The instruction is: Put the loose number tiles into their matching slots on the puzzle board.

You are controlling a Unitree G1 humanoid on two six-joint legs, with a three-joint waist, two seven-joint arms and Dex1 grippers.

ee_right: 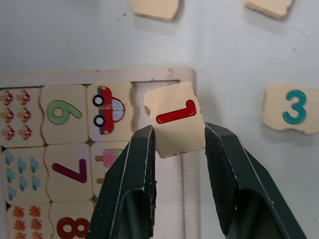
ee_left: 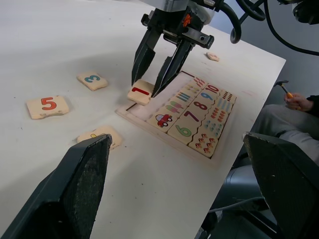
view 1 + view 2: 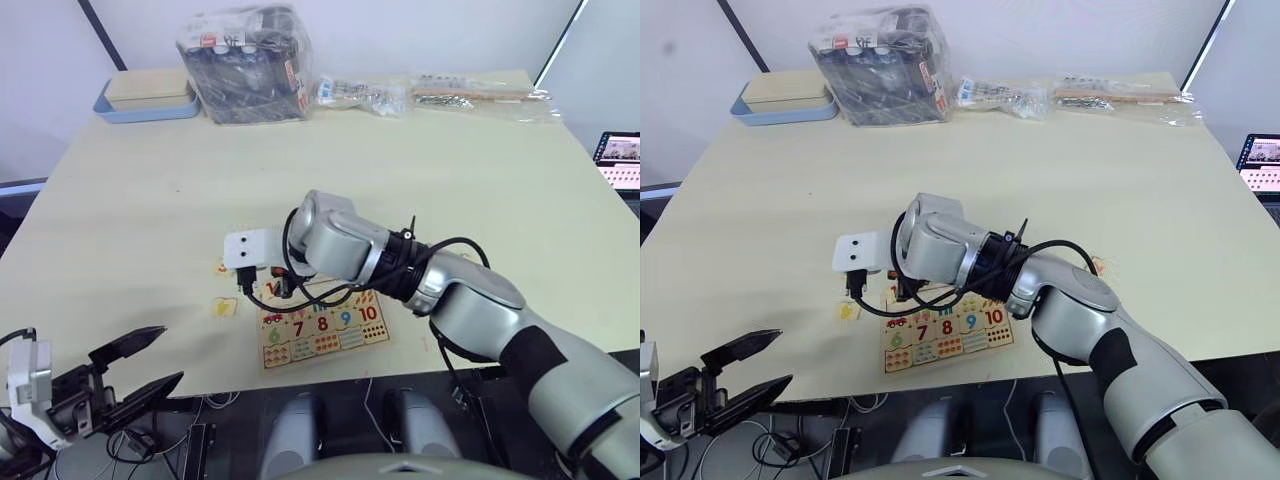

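My right gripper (image 1: 179, 130) is shut on a loose number tile with a red 1 (image 1: 174, 117), held tilted over the empty corner of the puzzle board (image 1: 99, 74) beside the red car picture. The left wrist view shows the same gripper (image 2: 147, 88) with the tile held above the board (image 2: 164, 142). Other loose tiles lie on the table beyond that corner: a teal 3 (image 2: 92, 79), a red 5 (image 2: 48, 106) and one with a yellow digit (image 2: 99, 134). My left gripper (image 3: 168, 356) hangs open and empty above the table's front edge.
A further tile (image 2: 213, 56) lies on the board's far side. At the table's back stand a blue tray with a wooden box (image 3: 145, 100), a bag of goods (image 3: 245, 62) and plastic packets (image 3: 480, 92). A laptop (image 3: 618, 160) sits at the right. A person's hand (image 2: 299, 102) is nearby.
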